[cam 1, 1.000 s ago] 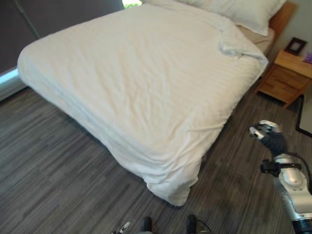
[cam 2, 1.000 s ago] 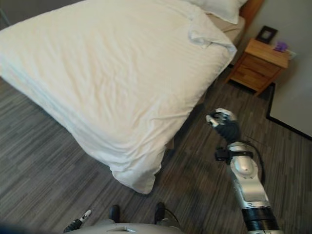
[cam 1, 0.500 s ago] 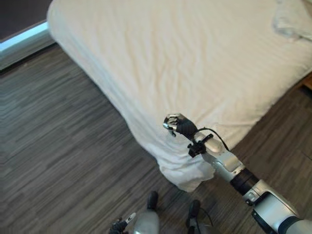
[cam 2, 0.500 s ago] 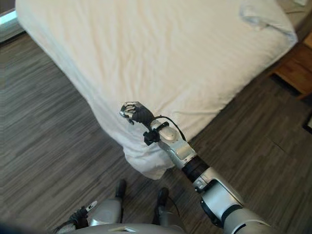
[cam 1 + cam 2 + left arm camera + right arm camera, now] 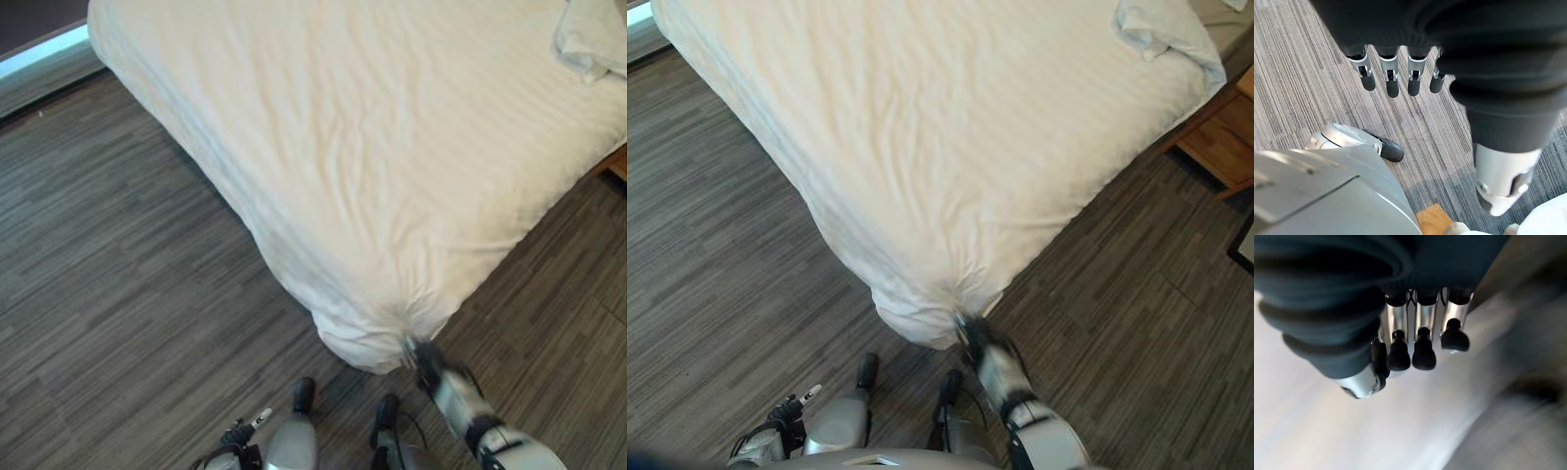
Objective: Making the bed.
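The bed (image 5: 372, 117) takes most of the head views, running from 10 o'clock to 3 o'clock, and a white striped duvet (image 5: 950, 137) covers it and hangs over its sides. The duvet's near corner (image 5: 367, 338) droops toward the grey wood-plank floor (image 5: 127, 274) at about 6 o'clock, with creases gathering there. At 2 o'clock a rumpled fold of the duvet (image 5: 1161, 29) lies near the head of the bed. A wooden nightstand (image 5: 1225, 137) stands just beside the bed at 3 o'clock.

The right hand (image 5: 972, 335) is at the hanging corner, about 6 o'clock, touching the cloth where the creases meet. In its wrist view the fingers (image 5: 1420, 345) point at pale cloth, bent close together; whether they hold any of it I cannot tell.

The left hand (image 5: 1396, 68) hangs low beside the robot, over the floor at 7 o'clock, fingers straight and relaxed, holding nothing.
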Motion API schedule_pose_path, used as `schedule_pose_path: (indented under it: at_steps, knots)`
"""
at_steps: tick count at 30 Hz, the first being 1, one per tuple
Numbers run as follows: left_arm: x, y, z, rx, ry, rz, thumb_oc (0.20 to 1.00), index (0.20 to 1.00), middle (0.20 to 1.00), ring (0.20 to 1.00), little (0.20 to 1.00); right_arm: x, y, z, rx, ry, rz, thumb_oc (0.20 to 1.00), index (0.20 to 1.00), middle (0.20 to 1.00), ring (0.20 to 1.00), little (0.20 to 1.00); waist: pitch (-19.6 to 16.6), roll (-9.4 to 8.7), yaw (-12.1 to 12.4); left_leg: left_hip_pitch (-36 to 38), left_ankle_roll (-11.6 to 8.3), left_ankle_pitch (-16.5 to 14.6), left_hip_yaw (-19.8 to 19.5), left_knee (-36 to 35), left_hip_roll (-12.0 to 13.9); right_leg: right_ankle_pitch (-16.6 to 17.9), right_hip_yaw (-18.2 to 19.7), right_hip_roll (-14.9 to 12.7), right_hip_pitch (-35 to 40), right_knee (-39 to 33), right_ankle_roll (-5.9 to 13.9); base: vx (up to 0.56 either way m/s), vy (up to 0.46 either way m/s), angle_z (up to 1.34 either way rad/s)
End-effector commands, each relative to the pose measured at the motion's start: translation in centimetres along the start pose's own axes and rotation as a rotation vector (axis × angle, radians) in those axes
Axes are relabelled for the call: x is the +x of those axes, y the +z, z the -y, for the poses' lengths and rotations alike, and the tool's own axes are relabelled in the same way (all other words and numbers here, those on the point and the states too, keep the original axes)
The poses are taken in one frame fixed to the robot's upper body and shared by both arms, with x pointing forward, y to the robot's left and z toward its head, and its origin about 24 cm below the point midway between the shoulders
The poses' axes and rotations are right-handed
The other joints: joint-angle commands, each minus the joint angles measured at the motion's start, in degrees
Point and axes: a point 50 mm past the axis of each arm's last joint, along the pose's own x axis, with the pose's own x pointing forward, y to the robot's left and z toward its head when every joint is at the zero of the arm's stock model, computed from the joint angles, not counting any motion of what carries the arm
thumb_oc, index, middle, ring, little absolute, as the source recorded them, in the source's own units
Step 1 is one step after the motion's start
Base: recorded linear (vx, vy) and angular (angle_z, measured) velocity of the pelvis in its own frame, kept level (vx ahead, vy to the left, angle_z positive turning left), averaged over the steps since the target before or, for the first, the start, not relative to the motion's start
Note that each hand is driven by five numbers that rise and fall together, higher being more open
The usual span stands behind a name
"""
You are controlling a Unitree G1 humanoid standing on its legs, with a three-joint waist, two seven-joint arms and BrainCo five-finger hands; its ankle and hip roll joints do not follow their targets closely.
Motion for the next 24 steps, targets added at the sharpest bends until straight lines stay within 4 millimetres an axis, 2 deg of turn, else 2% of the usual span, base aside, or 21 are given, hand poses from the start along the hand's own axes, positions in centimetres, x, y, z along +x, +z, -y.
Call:
schedule_pose_path:
  at_steps: [1,4,5,6,8,9,10,11,12,13,15,17,18,19,20,21,22,24]
  knots:
    - [-0.1,-1.0,0.3,-0.023,-0.002,-0.038,1.0,1.0,1.0,1.0,1.0,-0.5,0.7,3.9,0.12,-0.139,0.027,0.2,0.2,0.2,0.2,0.2,-0.7,2.23,-2.1,-2.4,-1.18,5.3,-1.0,-0.9,1.3,3.1,-1.3,-1.3,1.0,0.8,3.82,0.05,0.013,-0.06]
    - [-0.2,-1.4,-0.1,-0.022,0.006,-0.049,1.0,1.0,1.0,1.0,1.0,-0.9,0.3,5.6,0.17,-0.186,0.042,0.2,0.2,0.2,0.2,0.2,-1.1,2.0,-3.0,-1.8,-1.18,5.1,-0.6,-0.9,1.4,3.0,-1.1,-1.2,1.4,0.8,3.78,0.03,0.004,-0.22]
    - [-0.2,-1.4,-0.2,-0.026,0.008,-0.05,1.0,1.0,1.0,1.0,1.0,-1.0,1.5,6.3,0.202,-0.207,0.098,0.2,0.2,0.2,0.2,0.2,-1.3,1.87,-3.4,-1.6,-1.19,5.0,-0.4,-0.9,1.5,2.9,-0.9,-1.1,1.5,0.8,3.81,0.01,-0.007,-0.34]
    - [-0.2,-1.4,-0.2,-0.026,0.008,-0.05,1.0,1.0,1.0,1.0,1.0,-1.0,1.5,6.3,0.203,-0.207,0.098,0.2,0.2,0.2,0.2,0.2,-1.3,1.88,-3.4,-1.6,-1.19,5.0,-0.4,-0.9,1.5,2.9,-0.8,-1.1,1.5,0.8,3.81,0.0,-0.003,-0.25]
    - [-0.2,-1.2,-0.6,-0.043,0.023,-0.04,1.0,1.0,1.0,1.0,1.0,-1.0,4.3,5.8,0.162,-0.176,0.206,0.2,0.2,0.2,0.2,0.2,-1.5,1.61,-3.7,-1.5,-1.27,5.1,-0.2,-0.9,1.6,3.0,-0.4,-1.1,1.3,0.8,3.88,-0.01,-0.005,-0.08]
    - [-0.2,-1.1,-0.8,-0.047,0.029,-0.034,1.0,1.0,1.0,1.0,1.0,-1.1,6.0,5.1,0.082,-0.151,0.267,0.2,0.2,0.2,0.2,0.2,-1.5,1.48,-3.7,-1.6,-1.3,5.1,0.0,-0.9,1.7,3.1,-0.3,-1.1,1.2,0.8,3.89,0.0,0.0,0.0]
    - [-0.2,-1.0,-1.1,-0.052,0.036,-0.029,1.0,1.0,1.0,1.0,1.0,-1.6,8.8,3.4,-0.077,-0.077,0.383,0.2,0.2,0.2,0.2,0.2,-1.3,1.22,-3.7,-1.5,-1.32,5.2,0.3,-0.9,1.8,3.3,-0.1,-1.0,1.0,0.8,3.95,-0.05,-0.011,-0.03]
    - [-0.2,-0.8,-1.6,-0.064,0.05,-0.01,1.0,1.0,1.0,1.0,1.0,-4.8,14.5,-1.2,-0.395,0.097,0.688,0.2,0.2,0.2,0.2,0.2,-1.0,0.55,-4.1,-1.5,-1.38,5.2,1.3,-0.9,2.1,3.8,0.8,-0.7,0.3,0.8,4.04,-0.05,0.0,-0.1]
    - [-0.3,-0.9,-1.8,-0.079,0.057,-0.008,1.0,1.0,1.0,1.0,1.0,-6.7,16.1,-3.3,-0.486,0.193,0.805,0.2,0.2,0.2,0.2,0.2,-0.8,0.24,-4.2,-1.2,-1.39,5.1,1.9,-0.9,2.4,3.9,1.2,-0.6,0.1,0.8,4.09,-0.04,0.006,-0.24]
    - [-0.2,-0.9,-1.9,-0.102,0.066,-0.007,1.0,1.0,1.0,1.0,1.0,-11.4,18.0,-8.3,-0.514,0.503,1.008,0.2,0.2,0.2,0.2,0.2,-0.6,-0.41,-4.2,-0.5,-1.5,4.9,3.1,-0.9,2.9,4.1,2.0,-0.2,0.2,0.8,4.06,-0.01,0.011,-0.52]
    - [-0.3,-1.3,-2.2,-0.118,0.08,-0.024,1.0,1.0,1.0,1.0,1.0,-15.1,18.3,-11.7,-0.621,0.715,1.122,0.2,0.2,0.2,0.2,0.2,-1.0,-0.91,-4.1,-0.2,-1.65,4.9,3.7,-0.9,3.1,4.1,2.2,-0.1,0.2,0.8,4.07,0.02,-0.003,-0.43]
    - [-0.4,-1.4,-2.5,-0.124,0.087,-0.033,1.0,1.0,1.0,1.0,1.0,-20.9,18.8,-15.0,-0.884,0.901,1.339,0.2,0.2,0.2,0.2,0.2,-1.6,-1.2,-3.9,0.2,-1.89,4.6,4.0,-0.9,3.2,3.8,2.0,0.1,0.6,0.8,4.15,0.04,-0.015,-0.04]
    - [-0.4,-1.5,-2.7,-0.116,0.092,-0.033,1.0,1.0,1.0,1.0,1.0,-23.4,18.5,-16.1,-0.978,0.996,1.419,0.2,0.2,0.2,0.2,0.2,-1.9,-1.28,-3.7,0.3,-2.0,4.6,3.9,-0.9,3.2,3.7,1.8,0.1,0.8,0.8,4.16,0.03,-0.014,-0.09]
    - [-0.4,-1.4,-2.7,-0.103,0.095,-0.021,1.0,1.0,1.0,1.0,1.0,-25.7,18.1,-16.6,-0.999,1.086,1.482,0.2,0.2,0.2,0.2,0.2,-2.3,-1.33,-3.5,0.2,-2.04,4.7,3.6,-0.9,3.1,3.7,1.5,0.0,0.8,0.8,4.21,0.05,-0.011,-0.06]
    - [-0.5,-1.5,-2.8,-0.086,0.092,-0.018,1.0,1.0,1.0,1.0,1.0,-26.7,17.5,-17.7,-1.039,1.169,1.488,0.2,0.2,0.2,0.2,0.2,-2.8,-1.18,-2.7,0.5,-2.07,4.7,3.3,-0.9,3.0,3.5,0.9,-0.2,1.5,0.8,4.21,0.03,-0.003,-0.02]
    - [-0.5,-1.5,-2.8,-0.087,0.092,-0.018,1.0,1.0,1.0,1.0,1.0,-26.7,17.5,-17.7,-1.039,1.17,1.488,0.2,0.2,0.2,0.2,0.2,-2.8,-1.17,-2.8,0.5,-2.07,4.7,3.2,-0.9,3.0,3.5,0.8,-0.2,1.5,0.8,4.21,0.03,0.0,0.06]
    - [-0.5,-1.7,-3.0,-0.084,0.096,-0.024,1.0,1.0,1.0,1.0,1.0,-28.0,17.1,-18.6,-1.118,1.21,1.538,0.2,0.2,0.2,0.2,0.2,-3.0,-1.07,-2.4,0.6,-2.11,4.6,3.0,-0.9,3.0,3.3,0.5,-0.3,1.9,0.8,4.22,0.02,-0.003,0.09]
    - [-0.6,-2.1,-3.1,-0.077,0.104,-0.041,1.0,1.0,1.0,1.0,1.0,-28.6,16.8,-20.3,-1.181,1.266,1.546,0.2,0.2,0.2,0.2,0.2,-3.4,-0.92,-1.4,0.8,-2.11,4.6,2.6,-0.9,2.8,3.1,-0.2,-0.5,2.5,0.8,4.14,0.03,-0.006,0.2]
